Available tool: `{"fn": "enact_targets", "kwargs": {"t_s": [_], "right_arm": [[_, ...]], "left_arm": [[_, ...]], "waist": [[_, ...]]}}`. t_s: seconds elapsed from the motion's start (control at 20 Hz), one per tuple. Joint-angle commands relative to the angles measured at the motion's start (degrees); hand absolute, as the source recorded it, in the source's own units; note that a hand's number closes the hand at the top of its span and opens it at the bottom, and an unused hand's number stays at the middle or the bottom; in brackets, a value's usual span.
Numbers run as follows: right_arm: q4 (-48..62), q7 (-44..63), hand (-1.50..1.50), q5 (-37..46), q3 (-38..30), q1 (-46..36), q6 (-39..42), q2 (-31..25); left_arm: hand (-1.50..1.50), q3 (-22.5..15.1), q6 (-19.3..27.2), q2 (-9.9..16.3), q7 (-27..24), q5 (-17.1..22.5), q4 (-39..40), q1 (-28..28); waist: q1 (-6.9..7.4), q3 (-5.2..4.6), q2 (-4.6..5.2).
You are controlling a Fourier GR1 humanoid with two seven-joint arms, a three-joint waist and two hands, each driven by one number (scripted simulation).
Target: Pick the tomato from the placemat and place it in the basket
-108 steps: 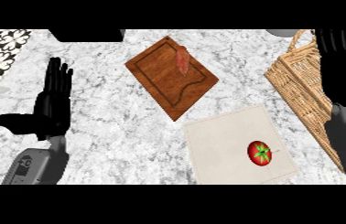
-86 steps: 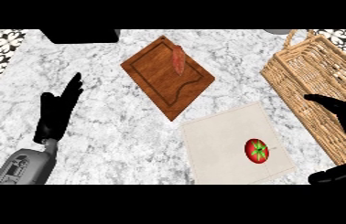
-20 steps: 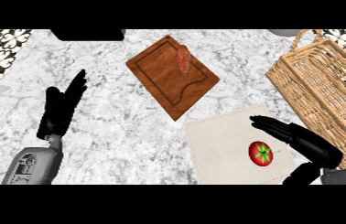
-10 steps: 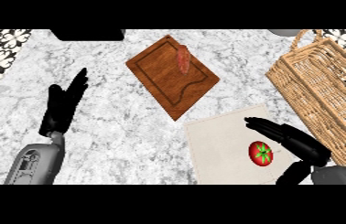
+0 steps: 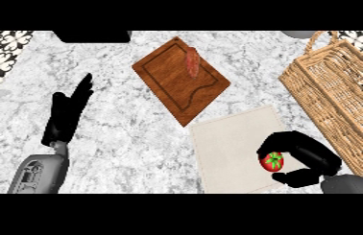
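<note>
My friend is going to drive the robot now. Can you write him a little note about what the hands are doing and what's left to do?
Right hand: fingers and thumb curled round the tomato, which sits on the placemat.
Left hand: open, resting at the left of the counter, holding nothing.
Basket: at the right edge, beside the placemat; no tomato in it.
Done: the hand has got round the tomato.
Left: lift the tomato, carry it right to the basket, let go inside.

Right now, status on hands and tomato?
Right hand curled round tomato, on placemat. Left hand open, resting. Basket beside, nothing between.
</note>
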Motion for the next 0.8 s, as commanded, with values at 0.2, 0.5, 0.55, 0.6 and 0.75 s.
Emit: {"fn": "enact_targets", "kwargs": {"t_s": [0.2, 0.5, 0.55, 0.6, 0.75], "right_arm": [[-2.5, 10.9, 1.50, 10.9, 2.5, -0.4, -8.0, 3.7], [-10.8, 38.4, 1.50, 27.5, 8.8, 3.2, -8.2, 7.5], [-12.0, 41.6, 1.50, 29.5, 9.7, 2.7, -6.6, 8.0], [-16.7, 42.7, 1.50, 30.7, 10.9, 5.9, -5.5, 7.2], [-22.1, 50.3, 1.50, 36.4, 16.1, 6.4, -4.6, 12.6]], "left_arm": [[0.00, -0.5, 0.7, -2.1, -0.9, -1.0, 0.9, 0.7], [0.00, 0.9, 0.0, 0.2, -0.4, -0.8, 0.0, 0.8], [0.00, 1.6, -0.2, 0.6, 0.6, -0.3, 0.0, -0.7], [0.00, 2.4, -1.9, 1.8, -1.6, 0.7, 0.6, 1.0], [0.00, 2.2, -1.8, 0.9, -1.4, 0.9, -0.1, 1.6]], "waist": [[-0.30, -0.04, 0.04], [-1.12, -0.28, -0.46], [-0.94, -0.20, -0.34], [-1.22, -0.18, -0.40], [-0.54, -0.06, -0.19]]}}
